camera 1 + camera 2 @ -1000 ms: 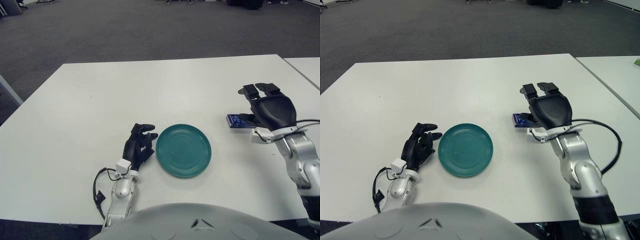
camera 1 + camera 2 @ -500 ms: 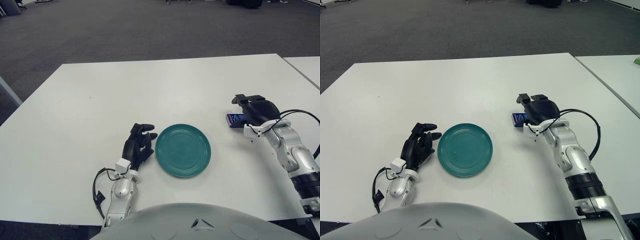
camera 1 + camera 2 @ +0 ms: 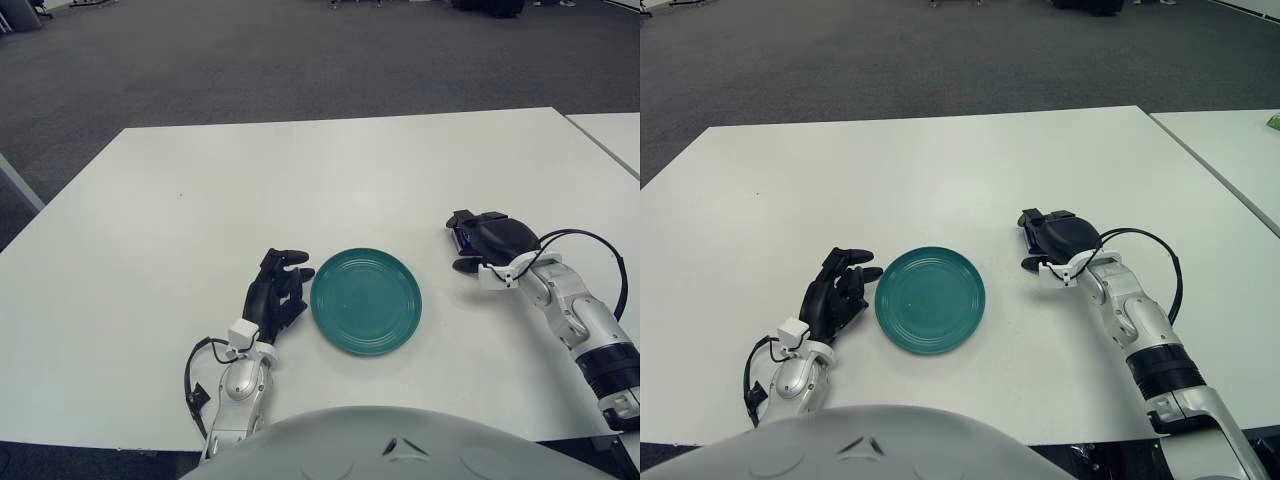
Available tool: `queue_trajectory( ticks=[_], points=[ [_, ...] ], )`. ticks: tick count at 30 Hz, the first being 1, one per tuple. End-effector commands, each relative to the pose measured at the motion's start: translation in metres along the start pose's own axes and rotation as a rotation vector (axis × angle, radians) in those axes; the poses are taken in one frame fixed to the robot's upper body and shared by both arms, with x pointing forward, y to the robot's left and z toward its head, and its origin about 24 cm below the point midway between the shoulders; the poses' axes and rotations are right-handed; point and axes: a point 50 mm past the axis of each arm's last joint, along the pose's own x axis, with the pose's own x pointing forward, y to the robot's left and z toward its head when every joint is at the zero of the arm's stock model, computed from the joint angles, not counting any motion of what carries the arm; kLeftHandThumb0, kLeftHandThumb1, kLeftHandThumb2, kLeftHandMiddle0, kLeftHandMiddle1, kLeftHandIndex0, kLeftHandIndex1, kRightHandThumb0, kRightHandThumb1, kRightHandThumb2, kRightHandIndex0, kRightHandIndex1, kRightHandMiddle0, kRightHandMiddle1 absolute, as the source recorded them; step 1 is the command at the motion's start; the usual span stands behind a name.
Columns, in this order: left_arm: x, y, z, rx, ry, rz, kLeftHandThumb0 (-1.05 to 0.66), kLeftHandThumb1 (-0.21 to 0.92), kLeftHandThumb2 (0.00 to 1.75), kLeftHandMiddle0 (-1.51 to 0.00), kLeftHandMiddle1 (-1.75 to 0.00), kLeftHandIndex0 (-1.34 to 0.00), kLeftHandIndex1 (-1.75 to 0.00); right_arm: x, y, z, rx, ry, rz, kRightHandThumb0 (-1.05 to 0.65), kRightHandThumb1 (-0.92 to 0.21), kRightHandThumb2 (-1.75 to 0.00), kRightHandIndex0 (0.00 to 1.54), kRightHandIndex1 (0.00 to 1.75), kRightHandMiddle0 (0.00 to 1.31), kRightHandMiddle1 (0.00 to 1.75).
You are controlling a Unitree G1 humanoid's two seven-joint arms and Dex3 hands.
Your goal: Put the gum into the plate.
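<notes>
In the left eye view, the teal plate [image 3: 366, 301] sits on the white tabletop [image 3: 200, 200] with nothing in it. Just beside its left rim shows the left robot hand [image 3: 277, 290], fingers loosely curled and holding nothing. To the plate's right, well apart from it, the right robot hand [image 3: 485, 240] lies palm-down over the blue gum pack [image 3: 460, 238], of which only a sliver shows at the hand's left edge. In the right eye view, the fingers [image 3: 1032, 217] drape over the pack, yet whether they actually grip it cannot be told. Dark carpet floor [image 3: 890, 60] lies beyond the tabletop.
</notes>
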Motion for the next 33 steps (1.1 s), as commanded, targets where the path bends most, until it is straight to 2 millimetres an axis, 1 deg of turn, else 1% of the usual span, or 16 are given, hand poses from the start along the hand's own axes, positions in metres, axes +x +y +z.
queue_trajectory(
  ticks=[1,7,13,23,29,33],
  points=[
    [-0.002,0.003,-0.006,0.001,0.044,0.003,-0.5,0.83,0.89,-0.46,-1.08,-0.38,-1.35,0.003,0.003,-0.003,0.001,0.0,0.034,-0.76,-0.92,-0.38,0.36,0.14,0.0,0.81],
    [-0.002,0.003,-0.005,0.003,0.039,0.005,-0.49,0.81,0.92,-0.46,-1.08,-0.38,-1.35,0.003,0.009,-0.004,0.014,-0.002,0.079,-0.76,-0.92,-0.38,0.35,0.13,0.0,0.8],
    [-0.002,0.003,-0.005,0.0,0.036,0.003,-0.49,0.8,0.92,-0.45,-1.07,-0.37,-1.34,0.0,0.017,-0.005,0.016,-0.003,0.13,-0.75,-0.92,-0.37,0.38,0.13,0.0,0.81],
    [0.0,0.003,-0.004,-0.016,0.026,-0.003,-0.51,0.81,0.9,-0.46,-1.07,-0.37,-1.34,-0.002,0.028,-0.013,0.026,0.05,0.207,-0.72,-0.92,-0.44,0.38,0.11,0.0,0.74],
    [0.001,0.004,-0.005,-0.02,0.028,-0.005,-0.53,0.84,0.87,-0.47,-1.07,-0.37,-1.33,-0.001,0.033,-0.019,0.044,0.09,0.228,-0.72,-0.92,-0.44,0.43,0.13,0.0,0.72],
    [0.001,0.004,-0.005,-0.02,0.028,-0.006,-0.52,0.84,0.86,-0.46,-1.07,-0.37,-1.33,0.0,0.035,-0.022,0.07,0.115,0.234,-0.71,-0.92,-0.44,0.48,0.16,0.0,0.78]
  ],
)
